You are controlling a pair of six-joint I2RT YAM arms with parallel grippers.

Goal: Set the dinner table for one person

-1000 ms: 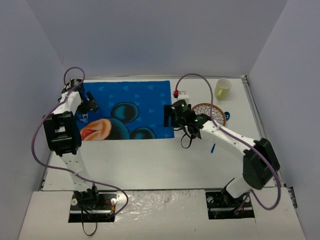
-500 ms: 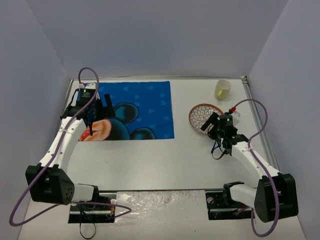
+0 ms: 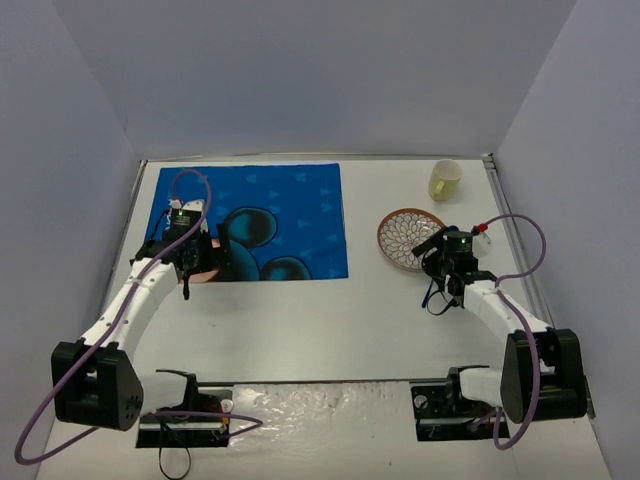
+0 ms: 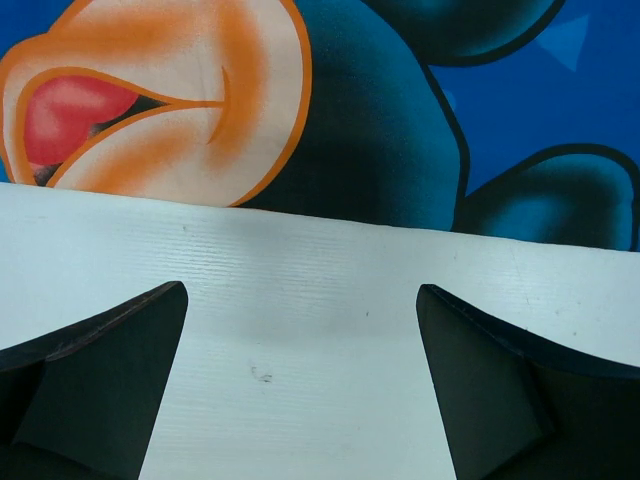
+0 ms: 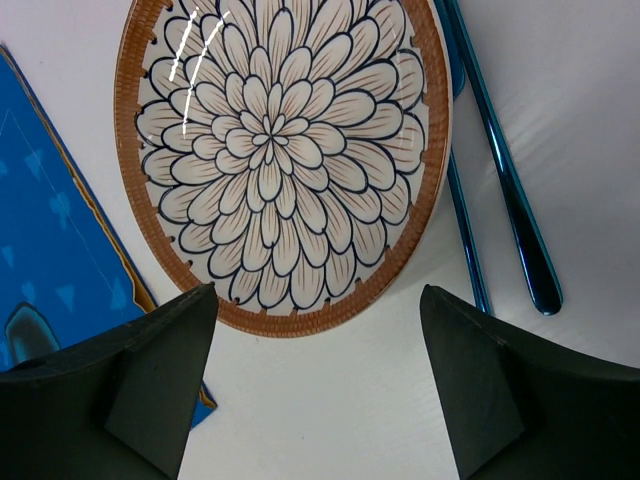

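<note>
The dinner table [image 3: 320, 320] is a white top with a blue cartoon placemat [image 3: 280, 215] lying flat at its back left. A flower-patterned plate [image 3: 405, 235] with a brown rim lies to the mat's right, on the bare table. My left gripper [image 3: 200, 268] hovers at the mat's near edge; in the left wrist view its fingers [image 4: 100, 380] stand wide apart over white table [image 4: 300, 400], empty. My right gripper [image 3: 428, 252] is by the plate's near right rim. In the right wrist view it [image 5: 318, 290] is open and empty, the plate [image 5: 275, 150] just ahead.
A pale yellow cup [image 3: 445, 178] stands at the back right. Two shiny blue utensils [image 5: 500, 170] lie side by side against the plate's right side. The placemat's corner [image 5: 60, 250] shows left of the plate. Grey walls close off three sides.
Both arms left the placemat's ends. The left one moved up and over to the mat's near edge. The right one swung right, past the plate, and now faces it.
</note>
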